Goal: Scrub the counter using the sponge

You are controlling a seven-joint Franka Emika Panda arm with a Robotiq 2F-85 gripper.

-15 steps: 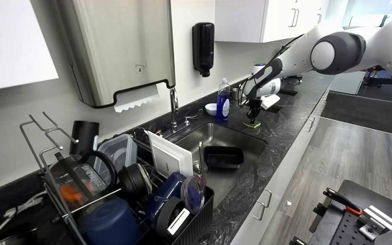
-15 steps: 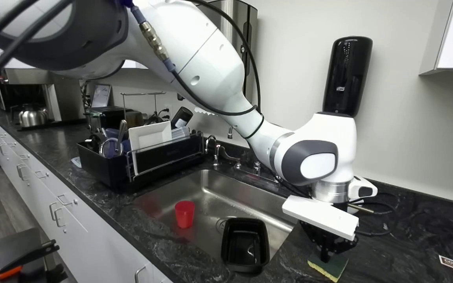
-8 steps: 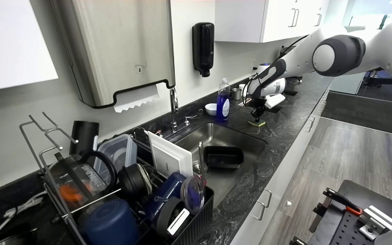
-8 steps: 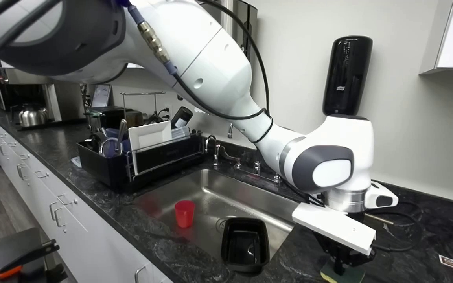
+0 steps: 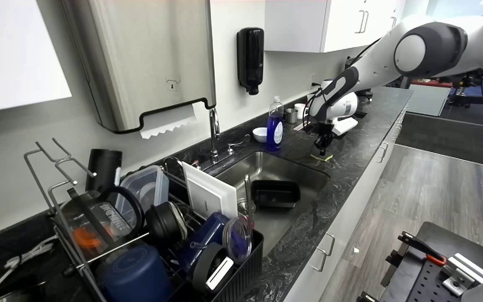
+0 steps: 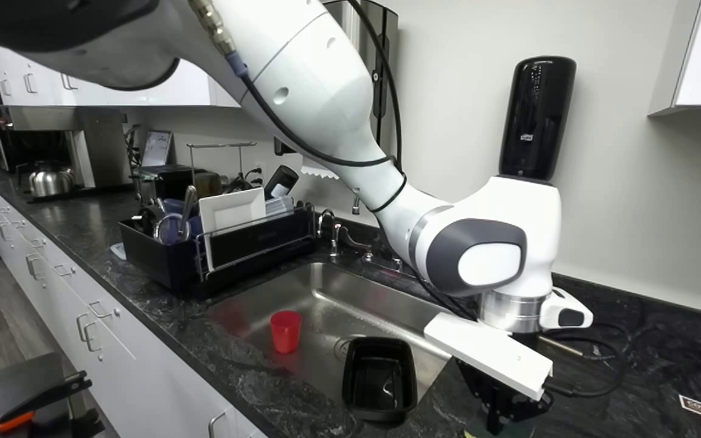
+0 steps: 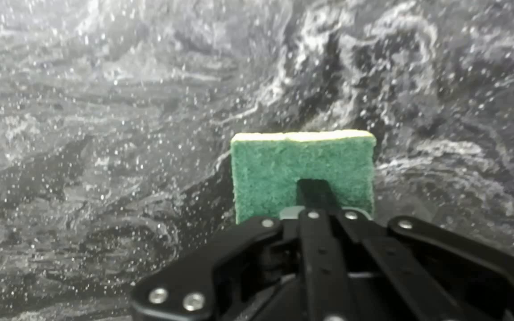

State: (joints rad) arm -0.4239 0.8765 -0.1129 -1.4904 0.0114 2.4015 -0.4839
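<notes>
The sponge (image 7: 266,174) has a green top and a pale yellow edge. It lies flat on the black, white-veined counter (image 7: 127,156), just beyond the sink in an exterior view (image 5: 327,158). My gripper (image 7: 314,183) points down with its fingers together. Its fingertips stand on the sponge's green top and do not visibly clasp its sides. The near part of the sponge is hidden under the gripper in the wrist view. In an exterior view, the gripper (image 6: 494,421) is at the bottom edge and the sponge (image 6: 521,429) is mostly cut off.
The steel sink (image 6: 320,298) beside the gripper holds a black tub (image 6: 350,389) and a red cup (image 6: 285,331). A blue soap bottle (image 5: 274,130) and white bowl (image 5: 260,134) stand near the wall. A full dish rack (image 6: 162,261) stands past the sink.
The gripper and sponge first slid away from the sink along the counter, then shifted toward the counter's front side. The sponge stayed flat under the fingertips throughout.
</notes>
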